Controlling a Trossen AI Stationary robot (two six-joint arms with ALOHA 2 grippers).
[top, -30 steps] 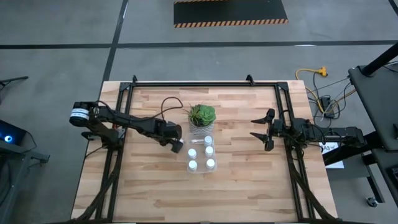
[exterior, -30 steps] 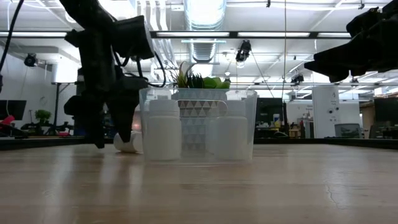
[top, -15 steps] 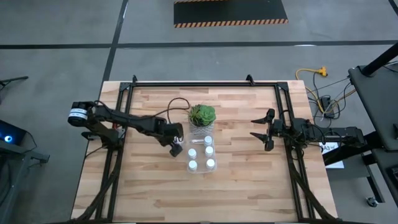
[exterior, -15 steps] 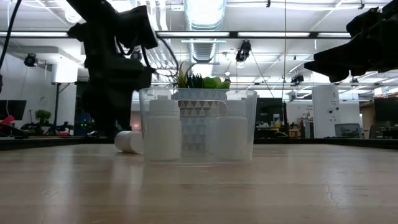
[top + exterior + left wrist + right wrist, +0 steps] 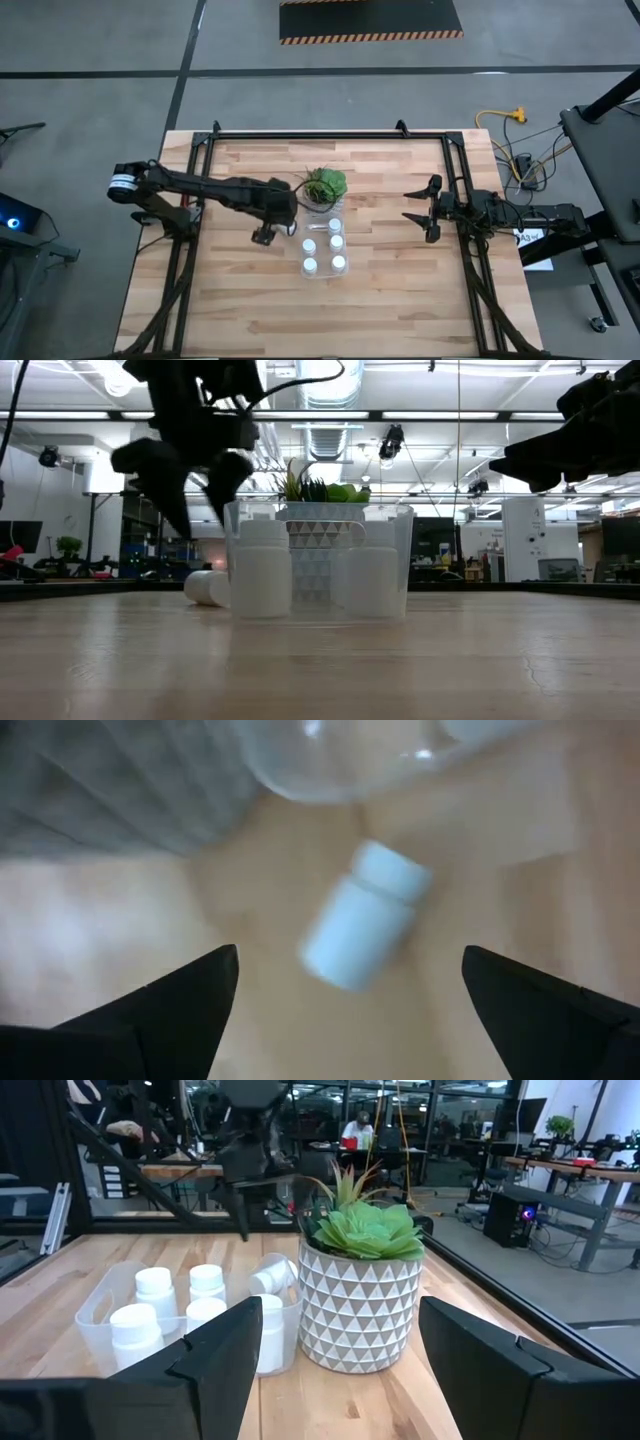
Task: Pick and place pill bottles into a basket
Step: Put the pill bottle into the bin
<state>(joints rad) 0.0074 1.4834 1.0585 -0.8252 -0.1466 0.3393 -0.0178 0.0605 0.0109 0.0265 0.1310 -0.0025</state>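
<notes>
A white pill bottle lies on its side on the wooden table, just left of the clear basket; the low view shows it at table level. My left gripper hangs open above it, one finger on either side, touching nothing. In the high view the left arm covers that spot. The basket holds several white pill bottles, most standing upright. My right gripper waits open at the table's right side, pointing level toward the basket.
A green potted plant in a white patterned pot stands right behind the basket's far end. Black frame rails run along the table's left, far and right edges. Bare wood lies toward the near edge.
My left gripper has gone up from table level beside the lying bottle and has rolled about its own axis, its fingers staying apart. The bottle stays on its side where it was.
</notes>
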